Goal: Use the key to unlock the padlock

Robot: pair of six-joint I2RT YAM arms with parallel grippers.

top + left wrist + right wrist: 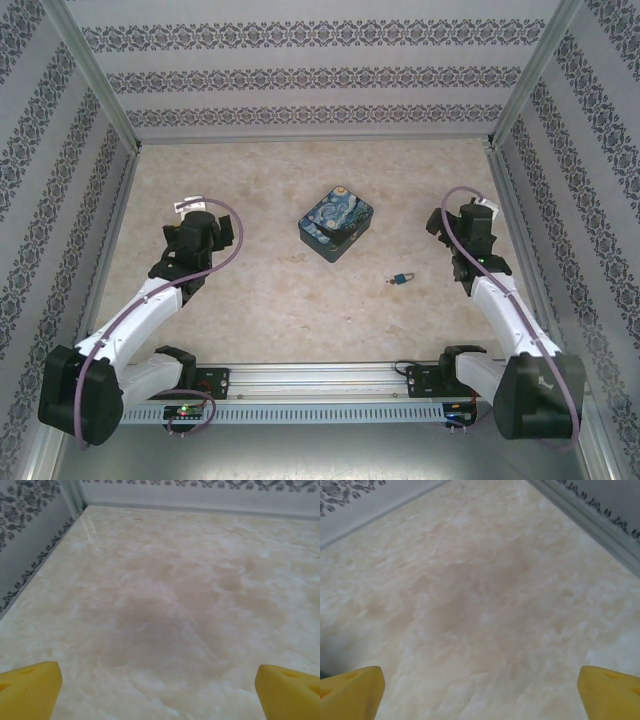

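Left pincer (159, 692) and right pincer (480, 692) gape wide, empty. Tiny padlock (403, 279) lies on the surface (250, 300) near the box (336, 222), on my right side. Unlocking not under way right now; whether it is still to come or already over, I can't tell, the padlock being too small to show if it is open.

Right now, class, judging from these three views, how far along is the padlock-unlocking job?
Done: can't be told from these views; the padlock lies on the table near the painted box, too small to show whether its shackle is open. In hand: nothing; the left arm and right arm hold their jaws open and empty. Left: can't be told either, since the unlocking may be still to come or already over.
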